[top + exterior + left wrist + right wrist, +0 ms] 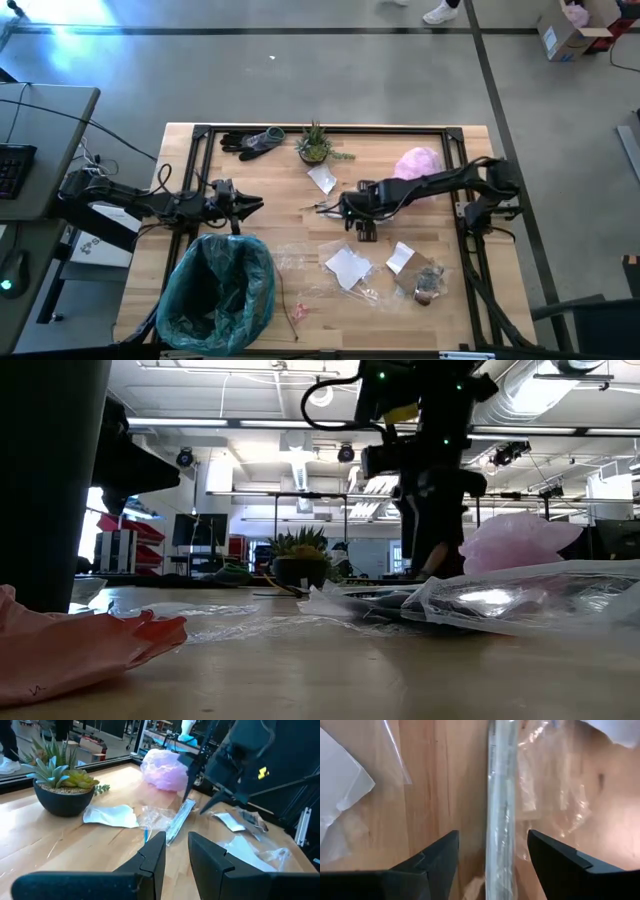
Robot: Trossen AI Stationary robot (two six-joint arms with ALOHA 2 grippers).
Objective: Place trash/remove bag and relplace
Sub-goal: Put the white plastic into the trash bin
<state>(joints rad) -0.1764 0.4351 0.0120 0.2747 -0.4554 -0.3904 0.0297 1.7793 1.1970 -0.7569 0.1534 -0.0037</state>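
The teal bag [215, 290] lines a bin at the table's near left, mouth open. Trash is strewn across the middle and right: white paper scraps [347, 266] [322, 178], clear wrappers [290, 260], a brownish lump [430, 283] and a long silvery wrapper [500, 795] lying flat on the wood. My right gripper [492, 855] hangs open just above that wrapper and points down, one finger on either side of it, apart from it. My left gripper [175, 855] waits level beside the bin's far rim, its fingers a narrow gap apart with nothing between them.
A potted plant [315, 145] and dark gloves [252, 142] sit at the far edge, and a pale pink bag [418, 163] at the far right. A pinkish scrap [297, 312] lies near the front edge. A black frame [330, 130] borders the table.
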